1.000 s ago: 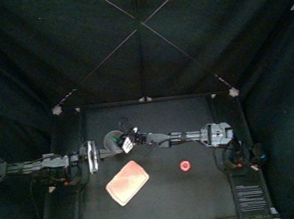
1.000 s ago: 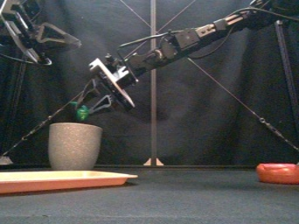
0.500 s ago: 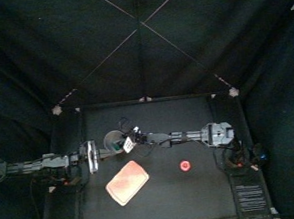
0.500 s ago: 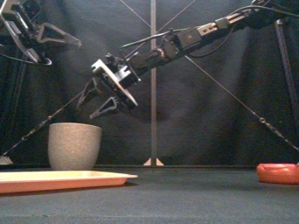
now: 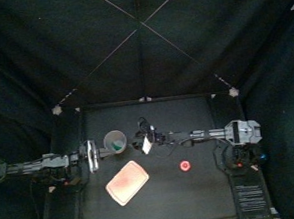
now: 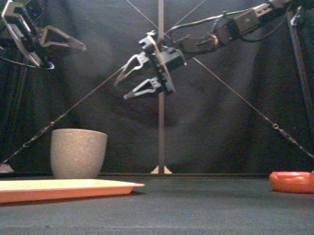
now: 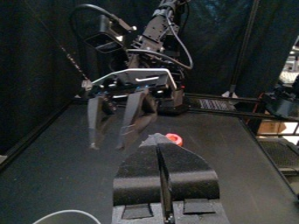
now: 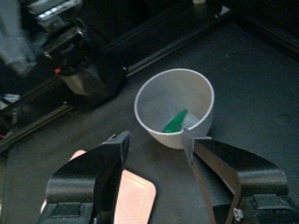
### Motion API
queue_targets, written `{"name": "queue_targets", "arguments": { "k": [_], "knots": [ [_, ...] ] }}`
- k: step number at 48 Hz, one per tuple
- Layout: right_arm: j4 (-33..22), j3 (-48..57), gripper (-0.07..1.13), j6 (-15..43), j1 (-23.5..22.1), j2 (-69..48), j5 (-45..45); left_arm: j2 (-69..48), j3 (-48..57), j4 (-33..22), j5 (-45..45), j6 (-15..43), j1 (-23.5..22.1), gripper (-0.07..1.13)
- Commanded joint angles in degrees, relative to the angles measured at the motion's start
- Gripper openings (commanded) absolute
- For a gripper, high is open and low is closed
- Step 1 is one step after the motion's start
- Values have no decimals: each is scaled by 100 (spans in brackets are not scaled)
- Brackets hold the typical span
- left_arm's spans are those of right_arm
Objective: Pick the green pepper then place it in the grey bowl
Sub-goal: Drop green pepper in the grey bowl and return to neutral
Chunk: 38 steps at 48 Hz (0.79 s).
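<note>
Robotics lab booth, black curtains (image 5: 50, 63) (back and sides), small black table (image 5: 187, 192), two robot arms (image 5: 201, 135).

The black table (image 5: 174, 194) carries three things — grey bowl (image 6: 79, 152) at left, pink tray (image 6: 61, 189) before it, red toy (image 6: 293, 181) at right.

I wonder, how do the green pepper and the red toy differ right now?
The green pepper lies inside the grey bowl; the red toy sits on the table. The pepper is green and wedge-like; the toy is red and round. Neither is held: the right gripper hangs open above the table.
</note>
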Motion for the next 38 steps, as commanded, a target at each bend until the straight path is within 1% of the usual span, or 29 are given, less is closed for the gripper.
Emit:
{"name": "queue_targets", "arguments": {
  "k": [1, 8, 13, 17, 24, 31, 38],
  "knots": [
    [-53, 677, 87, -35, -26, -677, -747, 0, -62, 18, -53, 9, 18, 12],
    [-334, 1547, 87, -35, -44, -1178, -1494, 0, -35, 35, -53, 9, 18, 12],
    [-615, 1986, 87, -44, -53, -1521, -1793, -9, -44, 53, -53, 9, 26, 12],
    [-932, 2259, 87, -44, -70, -1828, -1898, -9, -35, 53, -53, 9, 26, 12],
    [-1230, 2575, 87, -35, -220, -2320, -1907, -9, -18, 70, -53, 9, 26, 12],
    [-1230, 2839, 87, -18, -387, -2786, -1907, -9, 26, 70, -53, 9, 26, 12],
    [-1143, 3050, 87, -26, -413, -3146, -1986, -9, 53, 70, -53, 9, 35, 12]
  ]
}}
